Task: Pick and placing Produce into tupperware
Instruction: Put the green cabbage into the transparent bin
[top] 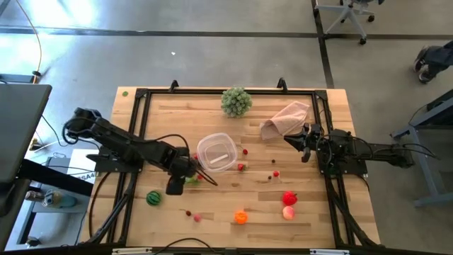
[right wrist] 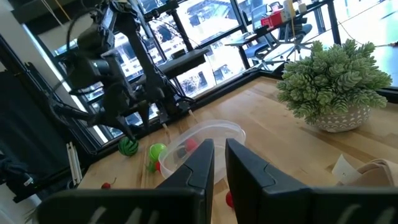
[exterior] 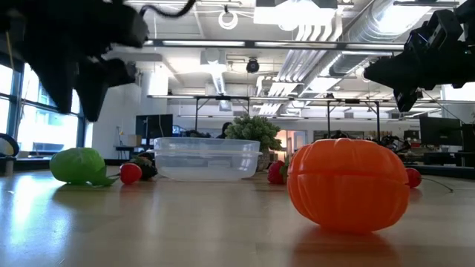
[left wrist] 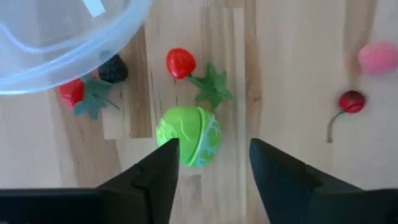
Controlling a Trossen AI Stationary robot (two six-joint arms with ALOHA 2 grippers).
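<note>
Left gripper [left wrist: 208,165] poised above the light green piece [left wrist: 189,135], fingers parted and a little off to one side, without closing on it; judged to be either lining up a grasp or just past a release, which cannot be told. The piece lies on the wooden table [top: 311,205] just beside the tupperware [top: 216,152], outside its rim, with a red berry [left wrist: 180,62] and a green star-shaped leaf [left wrist: 212,87] close by. Nearly round, the piece has no clear long axis; its paler veined side faces one finger. The tupperware stands upright, mouth up, apparently holding only a small white slip. Right gripper [right wrist: 217,163] waits near the pinkish-beige cloth [top: 286,119], fingers almost together, holding nothing. Orange piece [top: 241,217], red piece [top: 289,198], pink piece [top: 288,212] and striped dark green piece [top: 153,198] lie well apart toward the table's near edge.
</note>
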